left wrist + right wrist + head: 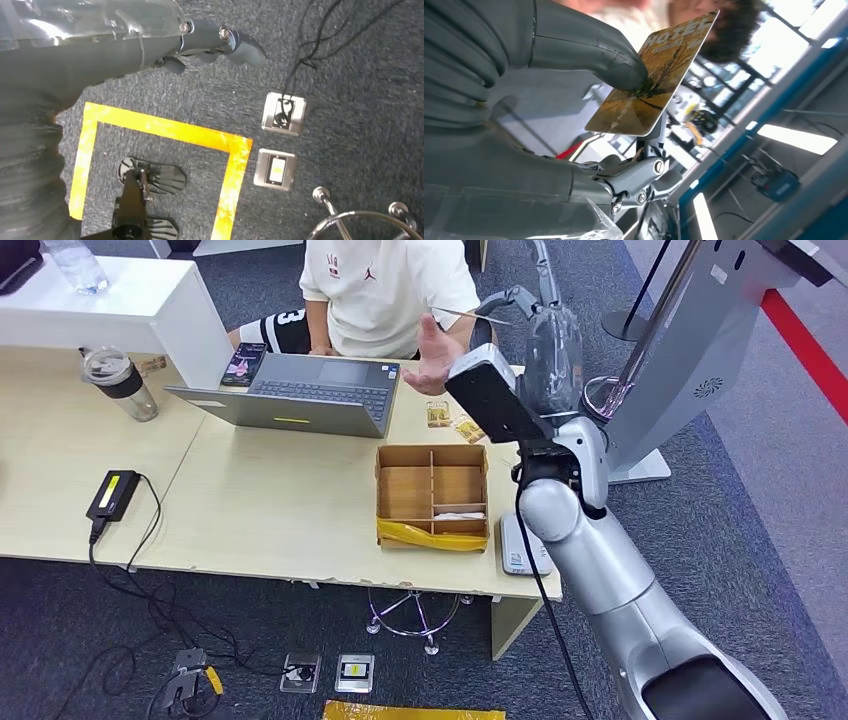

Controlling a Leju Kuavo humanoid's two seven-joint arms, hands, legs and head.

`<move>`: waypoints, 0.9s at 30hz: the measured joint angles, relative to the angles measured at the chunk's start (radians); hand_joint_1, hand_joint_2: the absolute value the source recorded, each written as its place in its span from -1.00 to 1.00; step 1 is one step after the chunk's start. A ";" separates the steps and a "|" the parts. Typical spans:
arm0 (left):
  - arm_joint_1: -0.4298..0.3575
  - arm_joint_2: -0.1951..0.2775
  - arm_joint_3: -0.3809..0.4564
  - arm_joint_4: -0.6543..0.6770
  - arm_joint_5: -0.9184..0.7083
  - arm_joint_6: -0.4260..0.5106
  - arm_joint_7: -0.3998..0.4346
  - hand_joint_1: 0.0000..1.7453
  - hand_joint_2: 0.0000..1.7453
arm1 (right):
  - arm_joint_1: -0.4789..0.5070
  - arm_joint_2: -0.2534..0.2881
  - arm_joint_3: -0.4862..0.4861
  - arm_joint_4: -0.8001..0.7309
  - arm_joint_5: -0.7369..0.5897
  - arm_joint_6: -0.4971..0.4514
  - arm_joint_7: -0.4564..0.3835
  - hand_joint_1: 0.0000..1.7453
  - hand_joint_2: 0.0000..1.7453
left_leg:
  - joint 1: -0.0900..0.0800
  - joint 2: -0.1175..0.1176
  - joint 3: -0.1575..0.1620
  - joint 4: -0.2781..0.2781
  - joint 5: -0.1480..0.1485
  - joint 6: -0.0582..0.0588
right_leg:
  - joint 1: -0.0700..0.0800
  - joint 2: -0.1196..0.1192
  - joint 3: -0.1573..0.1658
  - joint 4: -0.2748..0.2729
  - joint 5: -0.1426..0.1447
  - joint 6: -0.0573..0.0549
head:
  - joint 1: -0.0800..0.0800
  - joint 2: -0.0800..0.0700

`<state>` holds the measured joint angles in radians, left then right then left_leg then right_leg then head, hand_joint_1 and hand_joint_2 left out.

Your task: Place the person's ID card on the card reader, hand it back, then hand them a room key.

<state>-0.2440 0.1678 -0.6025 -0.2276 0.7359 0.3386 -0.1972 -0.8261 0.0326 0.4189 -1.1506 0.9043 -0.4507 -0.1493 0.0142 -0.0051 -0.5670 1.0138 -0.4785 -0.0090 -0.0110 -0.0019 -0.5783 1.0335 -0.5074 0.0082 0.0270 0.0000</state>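
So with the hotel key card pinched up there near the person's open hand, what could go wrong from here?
The right hand holds the key card near its middle between thumb and finger, so it could pivot or slip before the person's hand takes it. If dropped, it may land by the loose cards on the table or in the divided cardboard box. Letting go early is the main risk.

The right arm [600, 560] is smooth silver with a dark joint ring, a black cable along it and a black box at the wrist; both hands, right hand [574, 65] and left hand [150, 45], are grey with screw heads, clear plastic wrapping their backs
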 joint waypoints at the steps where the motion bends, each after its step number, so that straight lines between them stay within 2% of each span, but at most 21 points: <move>1: -0.006 -0.002 -0.003 -0.002 -0.004 0.001 0.005 -1.00 1.00 | -0.022 0.011 0.005 0.062 0.022 -0.004 0.006 1.00 1.00 | 0.000 -0.001 0.000 0.000 0.000 0.000 | 0.000 -0.001 0.000 0.000 0.000 0.000 | 0.000 0.000; 5: -0.023 -0.009 -0.010 -0.007 -0.015 0.005 0.018 -1.00 1.00 | -0.071 0.050 0.033 0.285 0.096 -0.004 0.041 1.00 1.00 | 0.000 -0.003 0.000 0.000 0.000 0.000 | 0.000 -0.003 0.000 0.000 0.000 0.000 | 0.000 0.000; 9: -0.028 -0.014 -0.013 -0.008 -0.019 0.011 0.020 -1.00 1.00 | -0.092 0.077 0.056 0.429 0.134 -0.004 0.061 1.00 1.00 | 0.000 -0.003 0.000 0.000 0.000 0.000 | 0.000 -0.003 0.000 0.000 0.000 0.000 | 0.000 0.000; 10: -0.028 -0.014 -0.013 -0.008 -0.019 0.014 0.019 -1.00 1.00 | -0.095 0.080 0.059 0.452 0.141 -0.003 0.065 0.69 1.00 | 0.000 -0.003 0.000 0.000 0.000 0.000 | 0.000 -0.003 0.000 0.000 0.000 0.000 | 0.000 0.000; 13: -0.027 -0.016 -0.013 -0.008 -0.020 0.019 0.013 -1.00 1.00 | -0.098 0.088 0.073 0.510 0.157 -0.003 0.074 -0.81 1.00 | 0.000 -0.003 0.000 0.000 0.000 0.000 | 0.000 -0.002 0.000 0.000 0.000 0.000 | 0.000 0.000; 14: -0.026 -0.017 -0.013 -0.008 -0.019 0.020 0.011 -1.00 1.00 | -0.098 0.089 0.076 0.525 0.161 -0.005 0.076 -1.00 1.00 | 0.000 -0.003 0.000 0.000 0.000 0.000 | 0.000 -0.002 0.000 0.000 0.000 0.000 | 0.000 0.000; 23: -0.016 -0.017 -0.013 -0.007 -0.013 0.020 0.006 -1.00 1.00 | -0.099 0.091 0.081 0.599 0.159 -0.063 0.070 -1.00 1.00 | 0.000 -0.003 0.000 0.000 0.000 0.000 | 0.000 -0.001 -0.001 0.000 0.000 0.000 | 0.000 0.000; 27: -0.002 -0.012 -0.012 -0.007 0.000 0.020 -0.009 -1.00 1.00 | -0.102 0.053 0.069 0.615 0.137 -0.112 0.048 -1.00 1.00 | 0.000 -0.002 0.000 0.000 0.000 0.000 | 0.000 -0.002 -0.001 -0.001 0.000 0.000 | 0.000 0.000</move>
<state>-0.2457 0.1556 -0.6149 -0.2345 0.7355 0.3583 -0.2059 -0.9281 0.0857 0.4874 -0.5351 1.0412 -0.5629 -0.1013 0.0142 -0.0075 -0.5667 1.0141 -0.4783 -0.0091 -0.0108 -0.0034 -0.5793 1.0326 -0.5075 0.0080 0.0271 0.0000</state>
